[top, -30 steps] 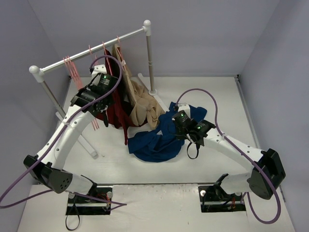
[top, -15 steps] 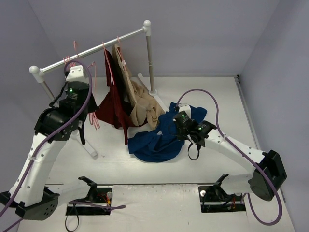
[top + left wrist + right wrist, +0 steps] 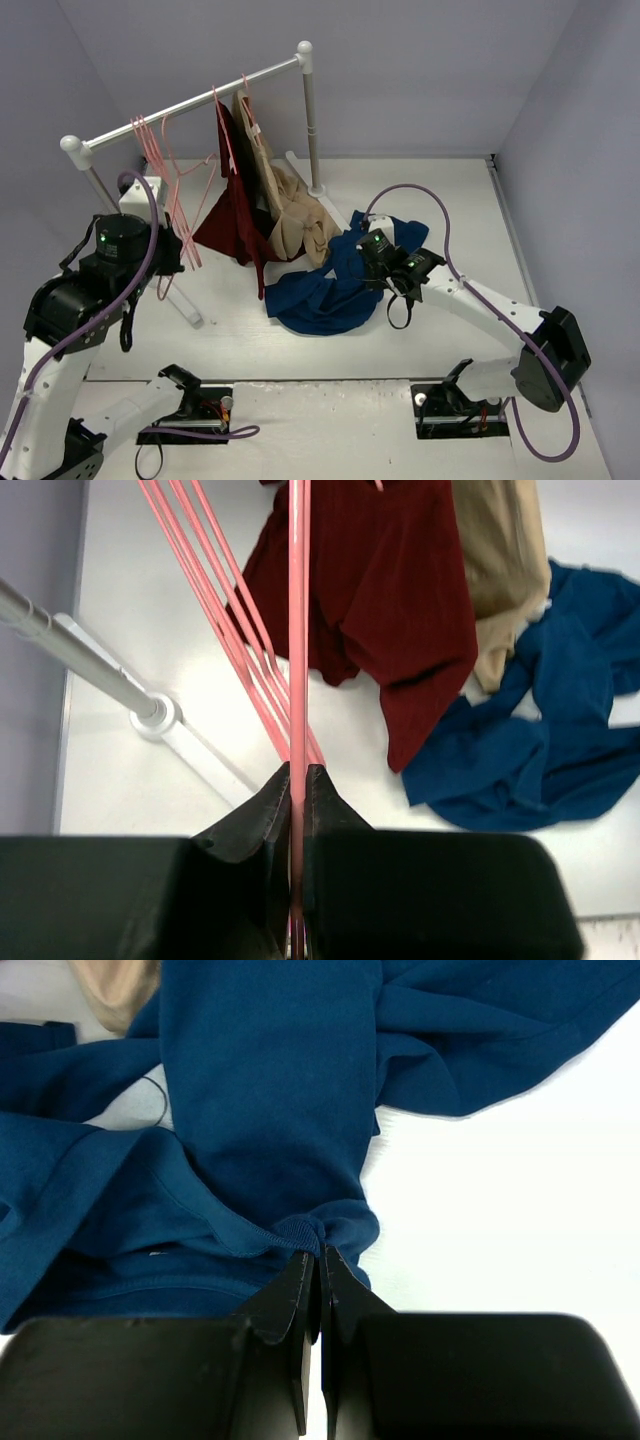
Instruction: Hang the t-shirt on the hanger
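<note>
The navy-blue t-shirt (image 3: 320,295) lies crumpled on the white table, and shows in the left wrist view (image 3: 540,750) and the right wrist view (image 3: 260,1090). My right gripper (image 3: 360,264) is shut on a ribbed edge of the t-shirt (image 3: 322,1252) at table height. My left gripper (image 3: 170,235) is shut on a thin pink wire hanger (image 3: 173,185), whose wire runs straight out between the fingers (image 3: 297,630). The left gripper (image 3: 297,770) is at the rack's left end, apart from the t-shirt. I cannot tell whether the hanger's hook is on the rail.
A white rail (image 3: 200,97) on grey posts crosses the back left, its foot (image 3: 150,715) on the table. A dark red garment (image 3: 235,220) and a tan garment (image 3: 290,215) hang from it. More pink hangers (image 3: 145,140) hang at the left end.
My left arm has swung from the dark red garment to the rack's left end and pulled back toward the near side, with the pink hanger in its grip. The right arm has not moved.
</note>
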You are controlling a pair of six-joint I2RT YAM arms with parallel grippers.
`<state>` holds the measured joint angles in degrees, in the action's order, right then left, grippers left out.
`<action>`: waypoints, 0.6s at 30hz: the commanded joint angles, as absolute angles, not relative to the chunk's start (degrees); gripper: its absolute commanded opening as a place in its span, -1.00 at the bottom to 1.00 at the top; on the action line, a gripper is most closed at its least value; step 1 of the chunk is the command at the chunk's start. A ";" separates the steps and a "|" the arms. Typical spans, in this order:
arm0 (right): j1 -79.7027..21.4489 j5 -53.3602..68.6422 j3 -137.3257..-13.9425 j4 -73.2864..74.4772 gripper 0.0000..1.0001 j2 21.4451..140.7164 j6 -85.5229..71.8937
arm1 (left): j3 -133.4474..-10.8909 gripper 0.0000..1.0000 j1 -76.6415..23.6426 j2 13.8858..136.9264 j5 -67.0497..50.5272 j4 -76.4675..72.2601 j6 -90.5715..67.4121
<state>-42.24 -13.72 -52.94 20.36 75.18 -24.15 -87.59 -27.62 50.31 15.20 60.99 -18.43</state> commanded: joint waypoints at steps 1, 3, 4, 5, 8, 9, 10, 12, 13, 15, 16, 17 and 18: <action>-41.18 -16.11 -56.17 19.07 -1.00 76.89 -23.60 | -89.03 -1.00 -27.07 47.95 12.58 64.10 -15.32; -40.98 -16.08 -56.78 19.10 -1.00 77.61 -23.26 | -90.40 -1.00 -27.07 47.96 11.70 66.72 -14.35; -40.66 -16.08 -57.34 19.07 -1.00 78.17 -23.03 | -91.68 -1.00 -27.07 47.87 10.39 69.29 -13.82; -40.52 -16.08 -57.57 19.07 -1.00 78.57 -22.88 | -92.19 -1.00 -27.07 47.64 9.15 70.71 -13.45; -39.84 -16.00 -58.38 19.07 -1.00 80.11 -22.45 | -93.19 -1.00 -27.07 45.69 6.42 71.22 -13.27; -39.64 -16.00 -58.58 19.07 -1.00 80.50 -22.32 | -93.51 -1.00 -27.07 44.39 5.68 71.06 -13.14; -39.48 -15.96 -58.70 19.07 -1.00 80.82 -22.24 | -94.06 -1.00 -27.07 43.55 5.39 71.05 -12.93; -39.10 -15.91 -58.86 18.98 -1.00 81.28 -22.14 | -95.08 -1.00 -27.07 42.43 4.28 71.02 -12.29; -38.89 -15.91 -59.02 18.96 -1.00 81.61 -22.00 | -95.97 -1.00 -27.07 41.86 3.34 71.04 -11.86; -38.57 -15.80 -59.31 18.88 -1.00 81.88 -21.87 | -97.33 -1.00 -27.07 41.16 1.02 71.07 -10.61; -38.50 -15.74 -59.56 18.82 -1.00 82.07 -21.80 | -97.85 -1.00 -27.07 40.90 -0.77 70.94 -10.16; -38.42 -15.73 -59.67 18.81 -1.00 82.25 -21.64 | -98.15 -1.00 -27.07 40.79 -2.85 70.93 -9.64; -38.33 -15.81 -59.83 18.81 -1.00 82.42 -21.54 | -98.33 -1.00 -27.07 40.70 -4.69 70.85 -9.20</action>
